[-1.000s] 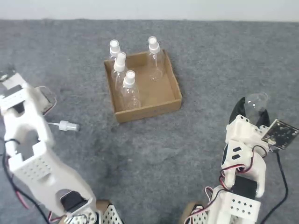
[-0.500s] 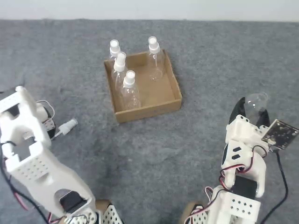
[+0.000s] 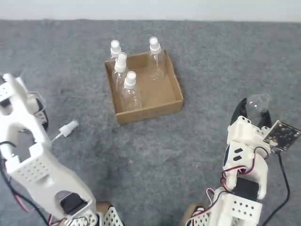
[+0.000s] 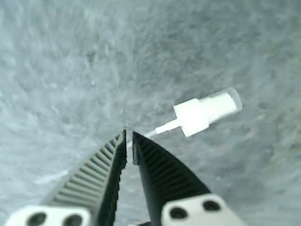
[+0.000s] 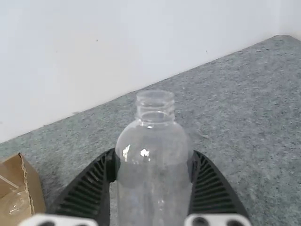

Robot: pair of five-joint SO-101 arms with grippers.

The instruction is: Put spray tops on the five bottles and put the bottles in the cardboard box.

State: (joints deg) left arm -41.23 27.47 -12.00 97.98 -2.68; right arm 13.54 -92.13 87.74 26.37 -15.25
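A white spray top (image 3: 68, 128) lies out over the grey carpet at the left, and whether it touches the carpet I cannot tell. My left gripper (image 4: 129, 140) is shut above its thin dip tube, with the white head (image 4: 205, 112) sticking out past the fingertips. At the right, my right gripper (image 3: 254, 111) is shut on a clear bottle (image 3: 258, 101) that stands upright with a bare, open neck (image 5: 154, 101). Its black fingers (image 5: 89, 188) clasp the bottle's body from both sides. The cardboard box (image 3: 176, 89) stands at the back centre and holds several clear bottles with white spray tops (image 3: 130, 78).
The left arm's white body (image 3: 28, 155) covers the near left part of the table. The right arm's base (image 3: 242, 188) stands at the near right. Grey carpet (image 3: 155, 150) stretches between the arms and the box. A white wall (image 5: 94, 47) rises behind the table.
My left gripper stayed shut near the spray top's tube. The arm then swung, and the top turned while lying flat, with its head now pointing towards the box. The right arm kept still.
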